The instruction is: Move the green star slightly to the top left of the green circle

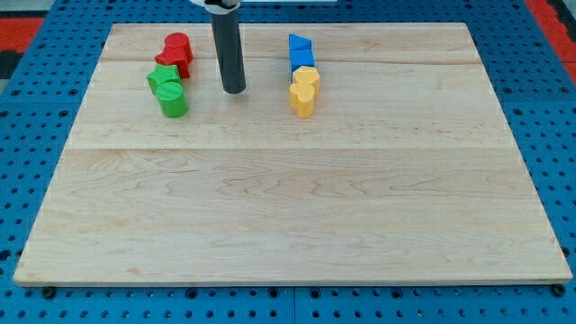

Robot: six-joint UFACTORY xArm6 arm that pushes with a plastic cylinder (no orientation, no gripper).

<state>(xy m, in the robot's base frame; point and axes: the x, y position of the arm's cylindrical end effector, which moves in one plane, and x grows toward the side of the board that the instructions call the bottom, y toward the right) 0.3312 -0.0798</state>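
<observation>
Green star [162,76] touches green circle [171,99] at its eleven o'clock; two reds, blues, yellows; my tip [233,90], no pincer, at three o'clock.

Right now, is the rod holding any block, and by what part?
Nothing is held. My tip stands free between the green circle and the yellow block, touching neither.

Laboratory test rig: a pale wooden bench [288,207] rests on blue perforated mounting panels [36,135], with small coloured blocks [304,93] as test pieces and a red panel [22,22] behind.
</observation>
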